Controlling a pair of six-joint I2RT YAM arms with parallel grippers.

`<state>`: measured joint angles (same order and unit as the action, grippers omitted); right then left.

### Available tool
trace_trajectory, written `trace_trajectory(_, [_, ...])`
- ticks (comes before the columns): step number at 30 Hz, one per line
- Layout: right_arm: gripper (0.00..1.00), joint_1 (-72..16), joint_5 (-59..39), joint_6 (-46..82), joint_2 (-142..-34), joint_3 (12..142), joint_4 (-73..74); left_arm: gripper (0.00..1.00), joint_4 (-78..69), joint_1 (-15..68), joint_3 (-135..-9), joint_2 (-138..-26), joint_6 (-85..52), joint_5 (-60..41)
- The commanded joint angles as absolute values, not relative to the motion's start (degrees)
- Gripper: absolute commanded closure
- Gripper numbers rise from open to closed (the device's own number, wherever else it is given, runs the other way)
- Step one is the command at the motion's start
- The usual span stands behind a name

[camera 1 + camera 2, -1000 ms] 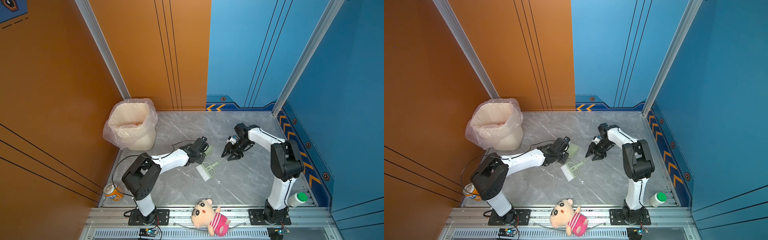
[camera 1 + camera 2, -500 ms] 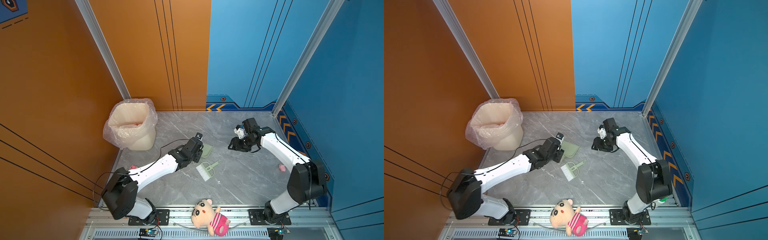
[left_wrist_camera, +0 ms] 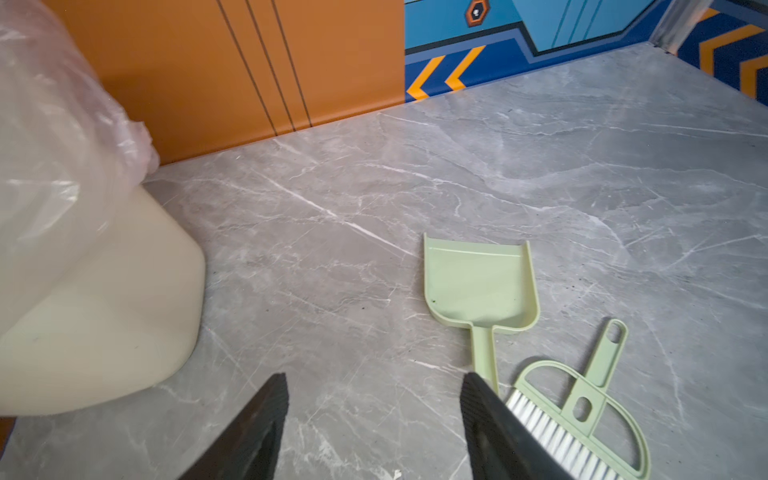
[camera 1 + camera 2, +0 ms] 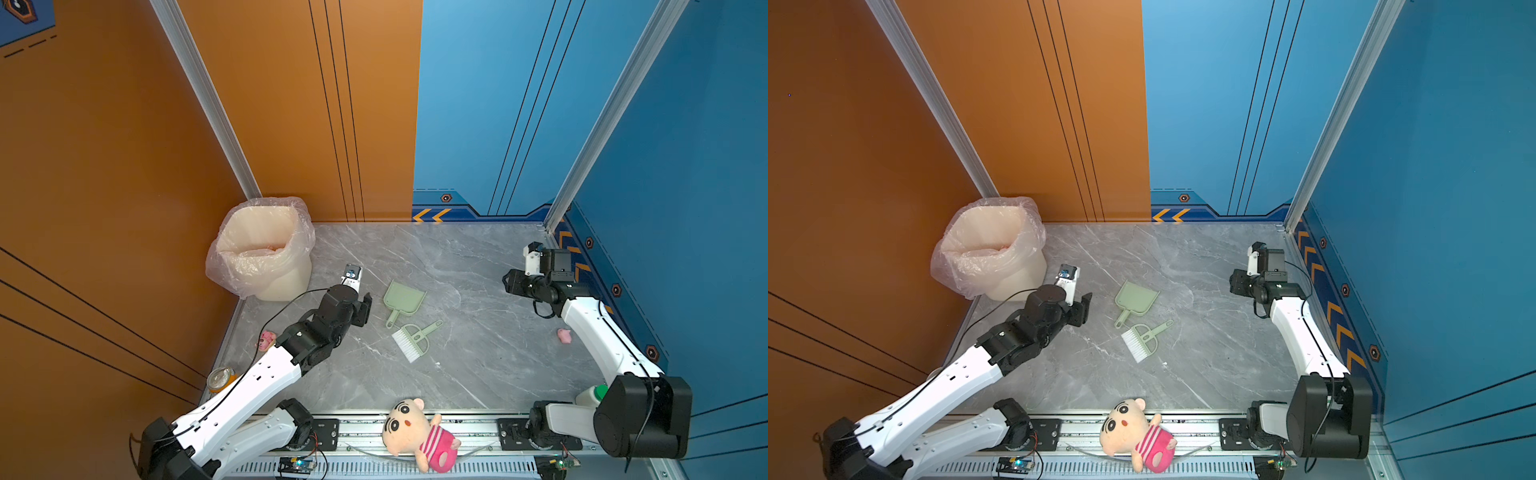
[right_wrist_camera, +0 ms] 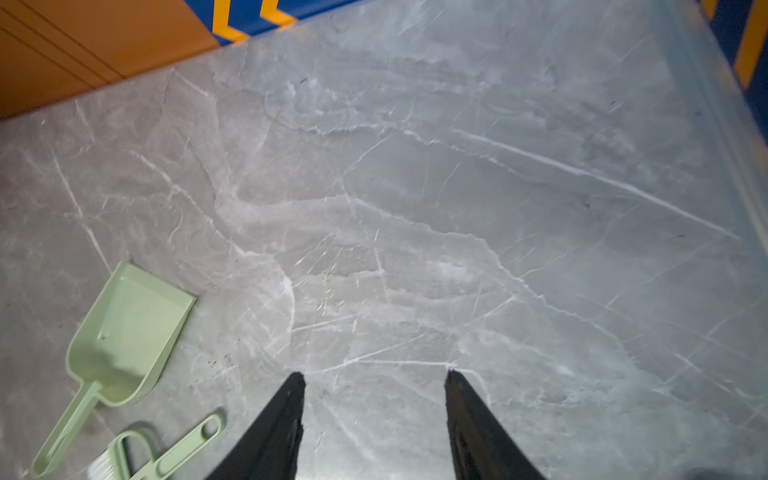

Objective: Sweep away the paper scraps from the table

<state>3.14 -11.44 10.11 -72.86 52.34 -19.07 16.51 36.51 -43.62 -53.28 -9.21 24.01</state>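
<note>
Both arms are standing clear of the tools. The left gripper (image 3: pixel 372 376) is hovering high over the counter (image 4: pixel 457 332), just beside the handle of the pale green dustpan (image 4: pixel 405 297), with its jaws spread and nothing between them. The right gripper (image 5: pixel 374 374) is hanging near the right-hand rail, likewise spread and carrying nothing. The dustpan is lying flat and empty in mid-counter, and the brush (image 4: pixel 413 340) is resting just beside it on the near side, bristles pointing toward the front rail. No paper scraps are showing on the open marble; a faint pinkish tint is sitting inside the lined bin (image 4: pixel 282 286), though what it is cannot be told. A tiny white fleck (image 4: pixel 437 364) is lying near the bristles, and in a top view a pink lump by the left arm (image 4: pixel 266 340) and a pink lump by the right arm (image 4: pixel 564 335) are sitting at the counter's edges; whether they are paper or small toys is unclear. The sweeping looks all but finished, with the tools laid down. If those bits count as scraps, the next move is calling for closing on the brush and dustpan handles again and working toward the edges.
</note>
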Motion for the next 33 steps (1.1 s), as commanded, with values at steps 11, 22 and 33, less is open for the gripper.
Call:
trace_trajectory(11, [0.43,2.72,-2.46,3.5,-78.38,30.96,23.93,0.02,15.38,29.31,-39.13,-48.36,-7.01,23.12])
trace_trajectory(22, [0.43,-1.05,5.42,3.03,-86.5,24.46,44.22,0.02,3.96,25.48,-32.3,-49.29,-4.11,18.23])
trace_trajectory(33, [0.39,-2.02,8.69,2.99,-87.36,22.66,47.57,0.02,-6.71,17.35,-25.87,-50.41,-2.0,8.98])
